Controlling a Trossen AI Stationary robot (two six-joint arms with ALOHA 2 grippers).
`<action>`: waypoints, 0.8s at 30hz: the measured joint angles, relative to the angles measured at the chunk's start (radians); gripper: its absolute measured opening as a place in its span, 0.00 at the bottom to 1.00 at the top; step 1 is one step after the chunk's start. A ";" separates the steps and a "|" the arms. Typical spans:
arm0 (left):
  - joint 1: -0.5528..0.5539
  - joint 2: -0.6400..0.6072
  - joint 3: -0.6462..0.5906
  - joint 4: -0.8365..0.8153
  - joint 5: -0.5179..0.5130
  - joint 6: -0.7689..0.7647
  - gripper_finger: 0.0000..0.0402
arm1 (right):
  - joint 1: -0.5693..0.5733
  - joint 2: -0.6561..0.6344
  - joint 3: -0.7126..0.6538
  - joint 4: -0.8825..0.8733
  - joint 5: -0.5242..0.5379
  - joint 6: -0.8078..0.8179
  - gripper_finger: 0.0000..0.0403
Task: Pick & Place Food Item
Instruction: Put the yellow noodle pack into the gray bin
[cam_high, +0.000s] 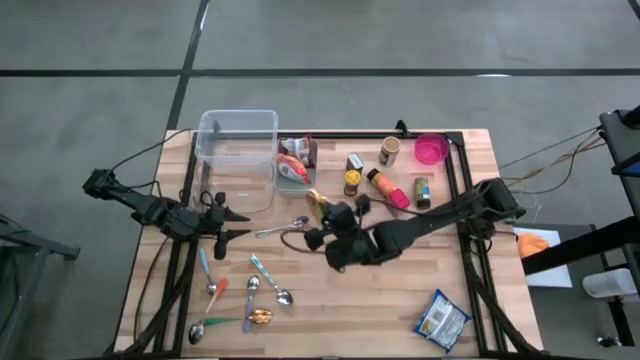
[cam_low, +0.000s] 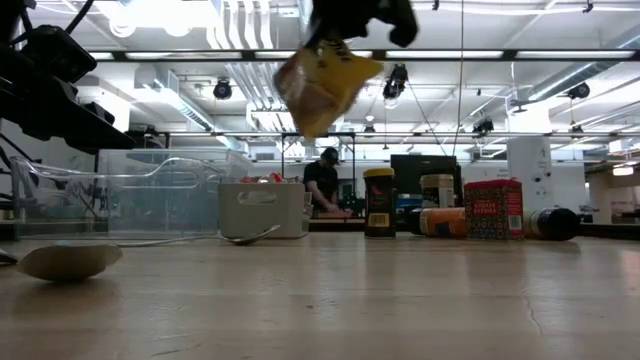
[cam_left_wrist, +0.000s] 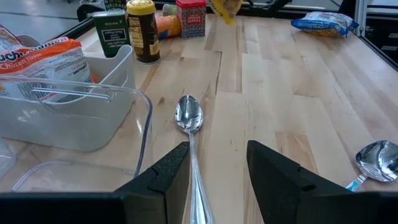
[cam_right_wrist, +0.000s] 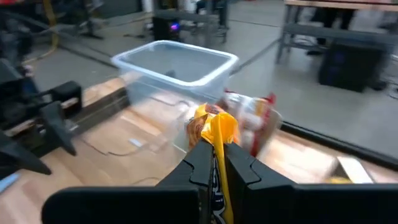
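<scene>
My right gripper (cam_right_wrist: 214, 163) is shut on a yellow food packet (cam_right_wrist: 213, 127), above the table's middle (cam_high: 318, 200). In the low view the packet (cam_low: 322, 85) hangs high over the wood. Just beyond it are a clear plastic container (cam_high: 238, 150) and a small white bin (cam_high: 295, 172) holding other packets. At the left, my left gripper (cam_left_wrist: 217, 174) waits open low over the table (cam_high: 232, 222). A metal spoon (cam_left_wrist: 189, 118) lies on the wood, its handle running between the fingers without touching them. My right gripper pinches the yellow packet by one edge (cam_right_wrist: 216, 148) between its two fingers (cam_right_wrist: 198, 163). The fingers come nearly level from the table's right side. The packet sticks out past the fingertips and hangs tilted below the gripper (cam_low: 350, 20), lifted clear of the table.
Bottles, jars and a pink cup (cam_high: 431, 150) stand at the far right. A blue-and-white bag (cam_high: 441, 318) lies near the right front corner. Several spoons (cam_high: 250, 292) are scattered at the near left. A person shows far behind the table (cam_low: 322, 180).
</scene>
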 joint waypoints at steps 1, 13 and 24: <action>0.000 0.000 0.000 0.000 0.000 0.000 0.41 | -0.013 0.000 0.000 0.040 -0.025 -0.048 0.02; 0.000 0.000 0.000 0.000 0.000 0.000 0.41 | -0.171 0.000 -0.042 0.370 -0.311 -0.372 0.02; 0.000 0.000 0.000 0.000 0.000 0.000 0.41 | -0.333 0.000 -0.221 0.782 -0.587 -0.514 0.02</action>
